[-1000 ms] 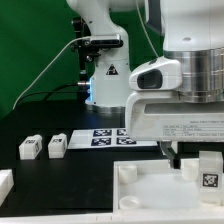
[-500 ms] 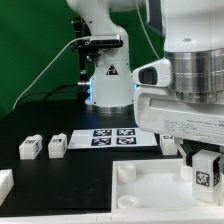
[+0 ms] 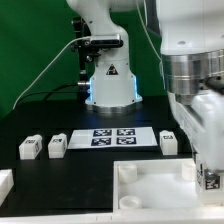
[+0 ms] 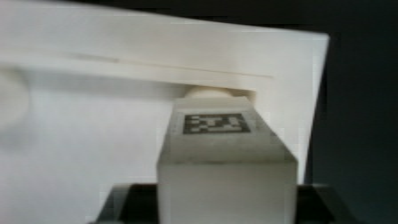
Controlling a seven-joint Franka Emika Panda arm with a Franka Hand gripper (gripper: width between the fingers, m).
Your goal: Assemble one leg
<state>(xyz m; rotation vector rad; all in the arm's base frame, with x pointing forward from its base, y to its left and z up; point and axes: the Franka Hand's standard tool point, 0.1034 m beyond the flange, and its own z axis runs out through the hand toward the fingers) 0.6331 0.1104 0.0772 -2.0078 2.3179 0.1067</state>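
Both jaws of the arm's two-finger gripper [image 3: 207,172] are closed on the leg [image 3: 210,179], a small white stubby block with a black-and-white square marker on one face. In the wrist view the leg [image 4: 217,140] runs out from between the dark jaws with its marker facing the camera, and its rounded tip meets the pale surface beyond. In the exterior view the gripped leg stands in the corner socket at the exterior view's right end of the large white square tray-like piece [image 3: 150,185] with round corner sockets, which lies on the black table [image 3: 70,172]. Behind that piece lies the flat white marker board [image 3: 120,137]. A spare leg [image 3: 168,141] stands just beside the board's end toward the exterior view's right. Another spare leg [image 3: 57,145] and a last spare leg [image 3: 30,148] stand close together, toward the exterior view's left. The arm's white base [image 3: 108,75] rises behind the board, against a green backdrop [image 3: 30,50].
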